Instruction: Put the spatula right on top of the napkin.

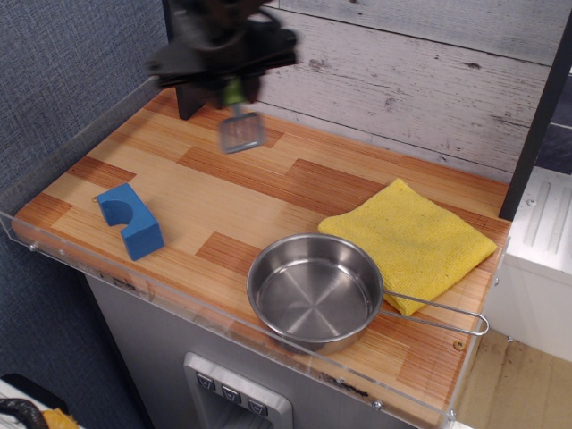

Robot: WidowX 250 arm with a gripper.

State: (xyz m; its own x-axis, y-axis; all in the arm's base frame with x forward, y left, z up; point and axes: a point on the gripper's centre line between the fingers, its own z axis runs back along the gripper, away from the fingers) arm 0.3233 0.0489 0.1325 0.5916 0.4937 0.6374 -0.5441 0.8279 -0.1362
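My gripper [231, 82] is high over the back left of the counter, blurred, and shut on the spatula's light-green handle. The spatula [241, 128] hangs blade down, its grey slotted blade well above the wood. The yellow napkin [408, 241] lies flat at the right side of the counter, far to the right of the gripper and lower in the frame. Nothing rests on the napkin.
A steel pan [315, 290] with a wire handle sits at the front, its rim touching the napkin's front left edge. A blue block [130, 220] lies at the front left. A clear acrylic rim [179, 299] lines the counter's front. A plank wall stands behind.
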